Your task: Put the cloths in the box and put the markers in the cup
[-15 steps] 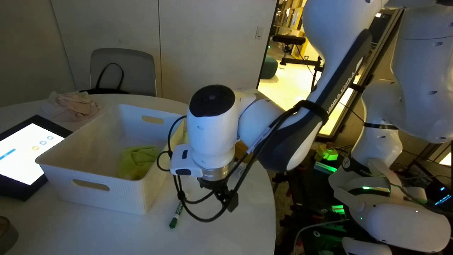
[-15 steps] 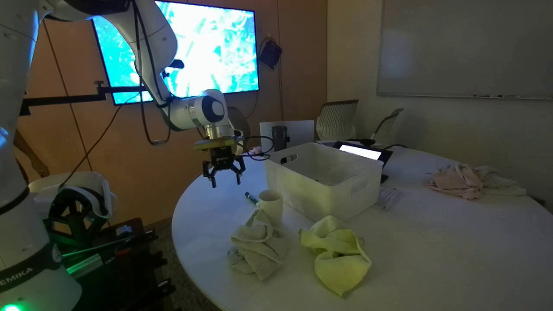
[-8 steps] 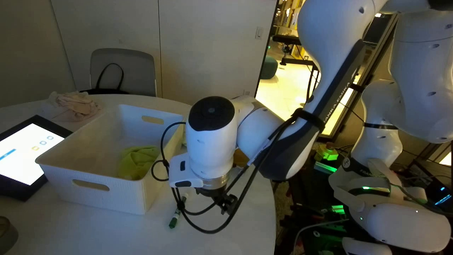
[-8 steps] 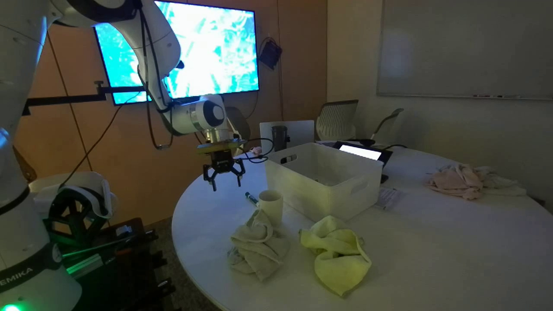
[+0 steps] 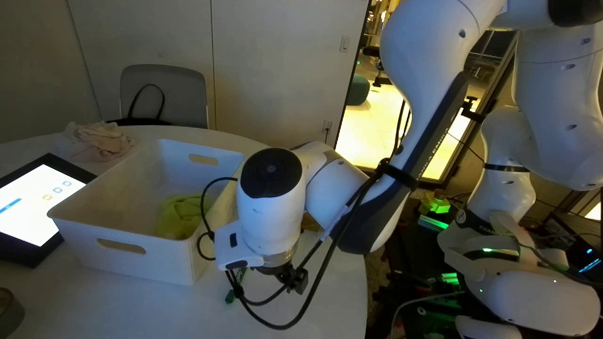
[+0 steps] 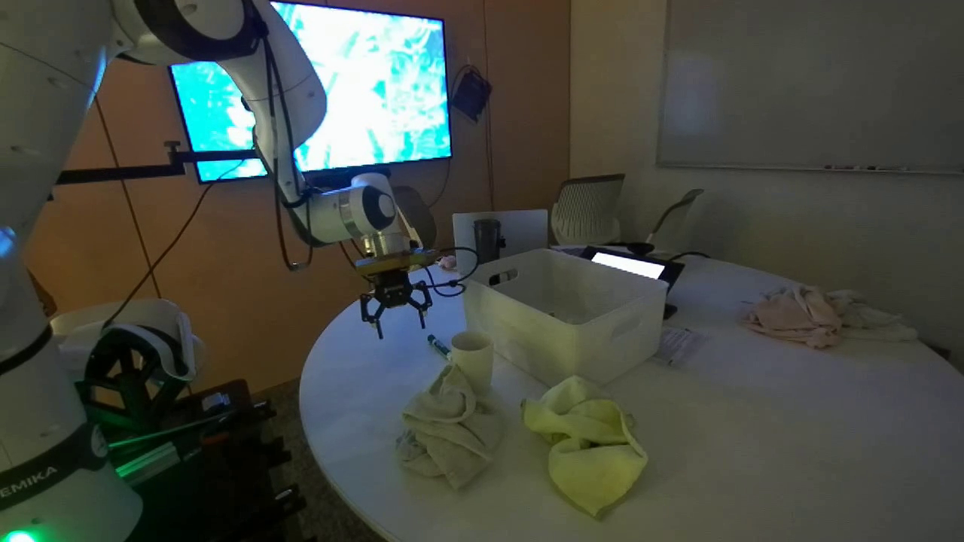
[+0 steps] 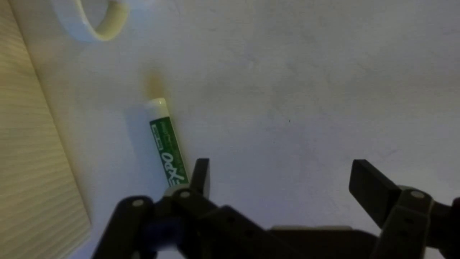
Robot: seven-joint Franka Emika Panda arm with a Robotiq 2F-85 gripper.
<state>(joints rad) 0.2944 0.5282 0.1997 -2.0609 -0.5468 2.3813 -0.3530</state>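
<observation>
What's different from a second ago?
The gripper came lower over the table, edging slightly toward the box, jaws open; nothing gripped or let go. The green marker, cup, box, green cloth inside it, and yellow cloth and grey cloth outside stayed put.

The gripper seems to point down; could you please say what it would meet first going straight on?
Most likely the white tabletop: in the wrist view, the open gripper stands over it. The green Expo marker lies to one side; depth is unclear, so one finger might brush it.
</observation>
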